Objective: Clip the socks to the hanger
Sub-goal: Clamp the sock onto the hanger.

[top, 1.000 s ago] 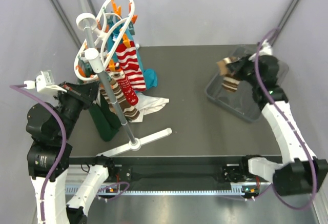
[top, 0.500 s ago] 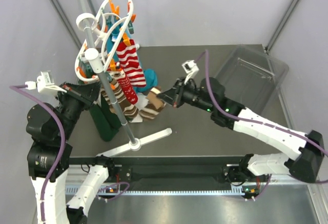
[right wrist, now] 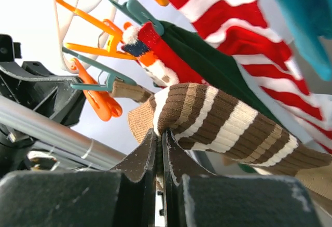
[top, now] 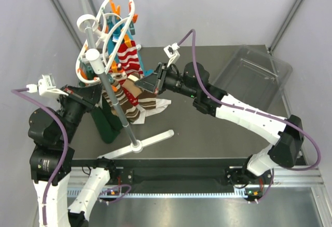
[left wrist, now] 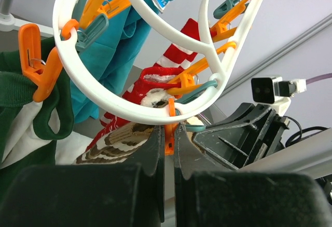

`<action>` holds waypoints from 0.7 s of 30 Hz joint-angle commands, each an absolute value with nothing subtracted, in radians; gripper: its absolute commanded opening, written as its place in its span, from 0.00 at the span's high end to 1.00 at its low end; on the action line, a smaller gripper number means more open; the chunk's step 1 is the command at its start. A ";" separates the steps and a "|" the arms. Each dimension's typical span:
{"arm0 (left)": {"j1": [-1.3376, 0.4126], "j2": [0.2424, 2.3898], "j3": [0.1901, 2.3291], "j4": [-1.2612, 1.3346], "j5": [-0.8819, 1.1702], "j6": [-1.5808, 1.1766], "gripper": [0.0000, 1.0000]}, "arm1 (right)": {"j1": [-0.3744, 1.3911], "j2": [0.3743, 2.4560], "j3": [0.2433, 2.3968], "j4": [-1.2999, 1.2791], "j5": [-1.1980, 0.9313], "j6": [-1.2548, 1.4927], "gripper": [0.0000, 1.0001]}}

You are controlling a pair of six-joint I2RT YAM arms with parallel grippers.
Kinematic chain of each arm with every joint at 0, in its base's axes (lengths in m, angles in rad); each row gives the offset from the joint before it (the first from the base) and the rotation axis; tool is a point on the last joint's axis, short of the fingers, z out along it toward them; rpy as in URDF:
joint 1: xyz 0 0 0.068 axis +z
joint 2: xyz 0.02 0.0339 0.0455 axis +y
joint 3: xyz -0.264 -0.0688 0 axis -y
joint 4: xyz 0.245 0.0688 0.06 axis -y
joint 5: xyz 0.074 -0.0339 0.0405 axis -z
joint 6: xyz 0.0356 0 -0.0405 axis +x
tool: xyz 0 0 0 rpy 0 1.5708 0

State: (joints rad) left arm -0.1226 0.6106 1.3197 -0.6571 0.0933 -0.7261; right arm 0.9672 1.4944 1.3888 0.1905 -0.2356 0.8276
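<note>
As right gripper (right wrist: 160, 132) reaches hanger (left wrist: 124, 111), sock (right wrist: 223, 123) lifted higher

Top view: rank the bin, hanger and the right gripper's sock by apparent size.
Largest: bin and hanger, about alike. The hanger is nearer the camera, so they are left unranked.
Smallest: sock.

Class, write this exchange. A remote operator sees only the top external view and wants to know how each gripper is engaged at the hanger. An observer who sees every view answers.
Operator: From above, the grasp is hidden. Is anything held?
Observer: Yes. The right wrist view shows the right gripper shut on a brown-and-cream sock, pinched near one end.
Operator: And the other side?
Observer: The left wrist view shows the left gripper closed on an orange clip just below the hanger ring.
</note>
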 commanded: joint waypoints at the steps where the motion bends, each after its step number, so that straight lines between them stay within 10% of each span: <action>1: -0.126 0.604 1.313 -0.621 0.109 -0.703 1.00 | 0.989 1.528 1.451 0.287 -0.310 0.900 1.00; 21: -0.126 0.597 1.316 -0.630 0.091 -0.686 1.00 | 1.031 1.597 1.494 0.400 -0.376 0.980 1.00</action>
State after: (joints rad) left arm -0.1226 0.6029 1.3140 -0.6498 0.0902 -0.7055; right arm 1.0126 1.5852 1.4410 0.3115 -0.3550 0.9592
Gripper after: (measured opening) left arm 0.053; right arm 0.018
